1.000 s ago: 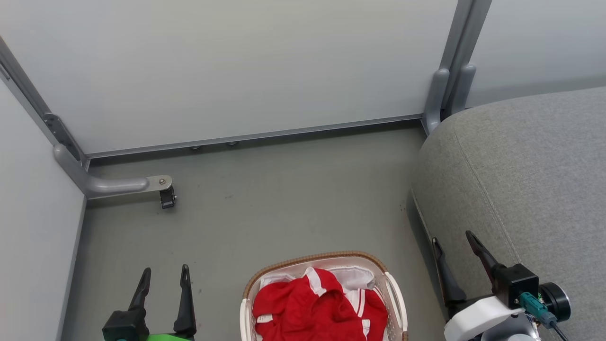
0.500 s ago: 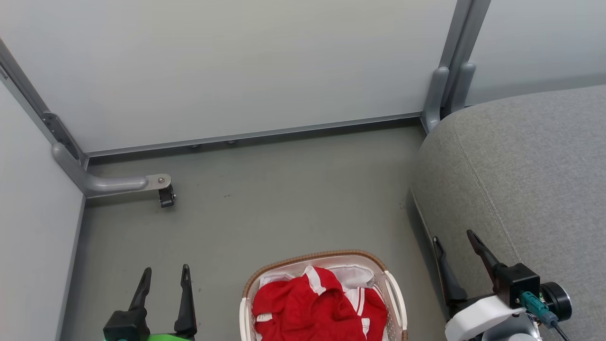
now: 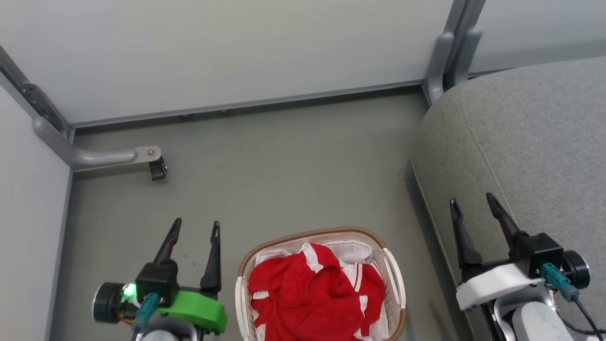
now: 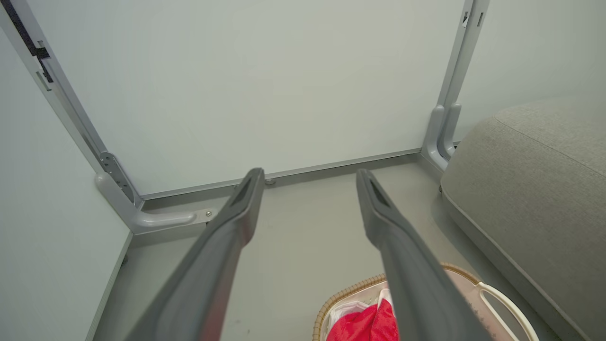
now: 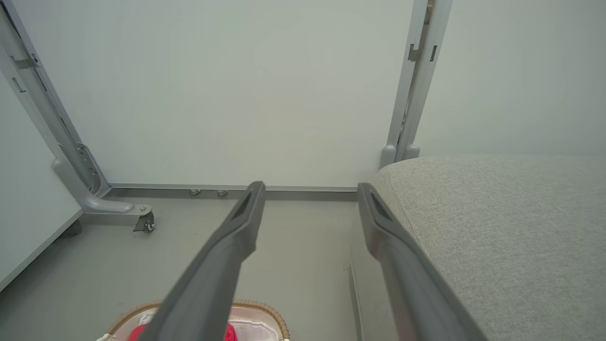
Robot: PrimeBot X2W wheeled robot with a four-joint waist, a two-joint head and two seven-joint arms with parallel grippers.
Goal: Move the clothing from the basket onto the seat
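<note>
Red clothing point(image 3: 307, 291) with white stripes lies heaped in the white basket point(image 3: 395, 284) with a brown rim, on the floor at the bottom middle of the head view. The grey seat point(image 3: 535, 142) fills the right side. My left gripper point(image 3: 196, 226) stands open to the left of the basket, nothing between its fingers. My right gripper point(image 3: 472, 198) stands open at the seat's front edge, right of the basket. The left wrist view shows the basket's rim point(image 4: 350, 290), the clothing point(image 4: 367, 327) and the seat point(image 4: 535, 189). The right wrist view shows the seat point(image 5: 497, 222) and the basket's far rim point(image 5: 265, 310).
Pale partition panels point(image 3: 236, 47) stand behind and at the left, joined by grey posts point(image 3: 450, 52). A grey foot with a small black caster point(image 3: 156, 168) sticks out over the floor at the left. Bare grey floor point(image 3: 293, 161) lies beyond the basket.
The head camera has tilted, so the whole scene has shifted. Both grippers have risen further into the head view, still open. The clothing lies as before in the basket.
</note>
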